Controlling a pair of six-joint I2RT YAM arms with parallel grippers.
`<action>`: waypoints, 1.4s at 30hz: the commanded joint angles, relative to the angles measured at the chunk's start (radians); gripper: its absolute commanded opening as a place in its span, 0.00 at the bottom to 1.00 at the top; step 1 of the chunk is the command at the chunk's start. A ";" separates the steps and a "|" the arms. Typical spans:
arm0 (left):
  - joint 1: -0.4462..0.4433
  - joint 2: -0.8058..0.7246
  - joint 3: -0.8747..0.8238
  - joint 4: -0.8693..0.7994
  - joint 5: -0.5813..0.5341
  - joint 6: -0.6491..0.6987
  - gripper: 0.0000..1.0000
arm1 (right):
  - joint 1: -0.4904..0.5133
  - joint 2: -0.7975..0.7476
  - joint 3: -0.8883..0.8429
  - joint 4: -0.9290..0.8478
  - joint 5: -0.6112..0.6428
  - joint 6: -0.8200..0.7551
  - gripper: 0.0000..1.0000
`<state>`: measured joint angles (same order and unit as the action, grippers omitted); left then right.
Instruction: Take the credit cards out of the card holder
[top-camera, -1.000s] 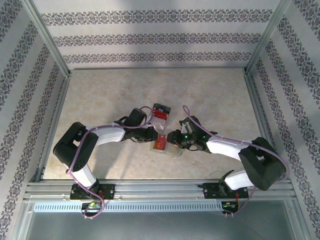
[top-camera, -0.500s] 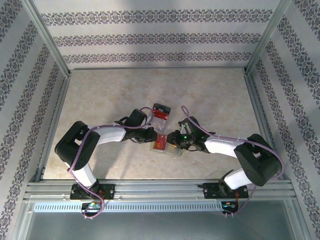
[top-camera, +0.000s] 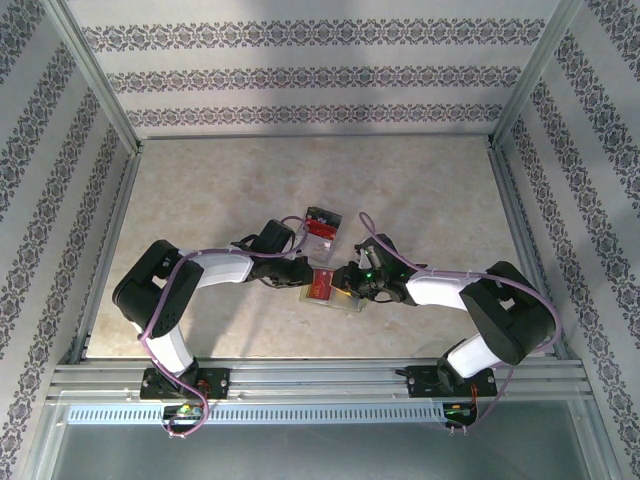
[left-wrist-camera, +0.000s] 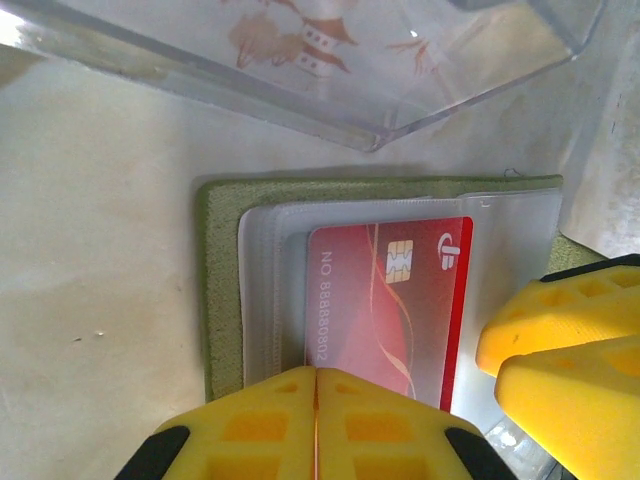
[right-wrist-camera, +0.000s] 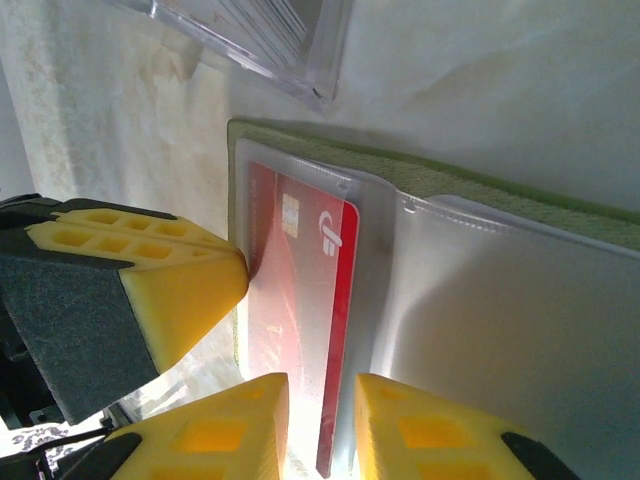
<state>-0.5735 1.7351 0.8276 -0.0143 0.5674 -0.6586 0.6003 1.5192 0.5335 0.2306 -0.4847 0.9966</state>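
**A:** What is seen nearest the arm bases?

**B:** The card holder (top-camera: 340, 304) is laid open and flat on the table (left-wrist-camera: 100, 250), between the 2 arms. Its yellow-green outside is seen as a border around a clear sleeve (left-wrist-camera: 265, 290).

**A:** Where is a card found?

**B:** 1 red card (left-wrist-camera: 385, 310) is kept face up in that sleeve. A gold chip (left-wrist-camera: 399, 262) and a white logo (left-wrist-camera: 449, 250) are shown near 1 end. "NO 88880802" is printed along 1 long edge, as far as it can be read.

**A:** How is the left gripper (left-wrist-camera: 317, 385) described?

**B:** Its 2 yellow fingers are pressed together, and nothing is seen between them. It is placed at the left edge of the holder. In the right wrist view, 1 of its fingertips is set against the sleeve beside the card.

**A:** And the right gripper (right-wrist-camera: 320, 382)?

**B:** It is brought in from the opposite side. Its 2 fingers are parted by a narrow gap, and the card's red edge runs into that gap. Whether the card is actually pinched cannot be told.

**A:** What is seen beyond the holder?

**B:** A clear plastic box (top-camera: 321, 222) is placed just past it, farther from the bases, and red contents are visible inside. At the far edge, the table is closed off by a wall (top-camera: 320, 75) papered in patterned bands.
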 joint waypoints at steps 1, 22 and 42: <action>0.012 0.020 0.015 -0.024 -0.017 0.025 0.08 | 0.011 0.019 -0.009 0.025 -0.015 0.002 0.24; 0.012 0.028 0.009 -0.037 -0.027 0.029 0.07 | 0.012 0.073 -0.028 0.097 -0.037 0.023 0.15; 0.012 0.041 0.016 -0.072 -0.055 0.040 0.07 | 0.010 0.023 -0.065 0.119 -0.030 0.034 0.04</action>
<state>-0.5735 1.7424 0.8356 -0.0185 0.5632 -0.6518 0.6003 1.5673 0.4950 0.3565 -0.5148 1.0264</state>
